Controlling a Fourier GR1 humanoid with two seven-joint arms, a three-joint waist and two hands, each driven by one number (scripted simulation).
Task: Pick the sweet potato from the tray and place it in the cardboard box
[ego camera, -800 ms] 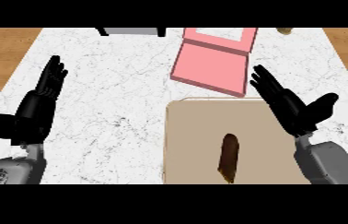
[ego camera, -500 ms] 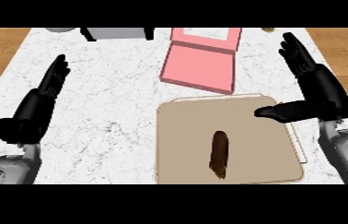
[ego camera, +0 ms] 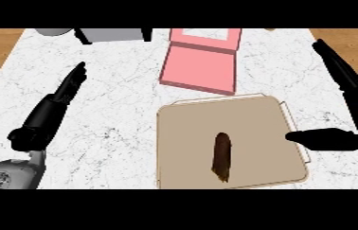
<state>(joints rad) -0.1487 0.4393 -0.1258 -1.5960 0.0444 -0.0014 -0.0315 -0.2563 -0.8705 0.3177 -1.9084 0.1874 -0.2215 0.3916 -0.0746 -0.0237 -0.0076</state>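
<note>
On the white marbled table (ego camera: 126,115), seen from the head view, a dark brown elongated sweet potato (ego camera: 221,156) lies lengthwise near the middle of a flat beige square tray (ego camera: 189,125), with a pink cardboard box (ego camera: 199,69), its lid flap folded back, just beyond the tray's far edge. Neither robot hand holds anything: the right robot hand (ego camera: 334,134) hangs open at the tray's right edge with its thumb pointing toward the potato, while the left robot hand (ego camera: 52,110) rests open, fingers straight, well apart on the left. The step appears to be the reach before the grasp, and the next move likely calls for bringing the right hand left and down over the potato, closing round it, then carrying it forward to the box.
</note>
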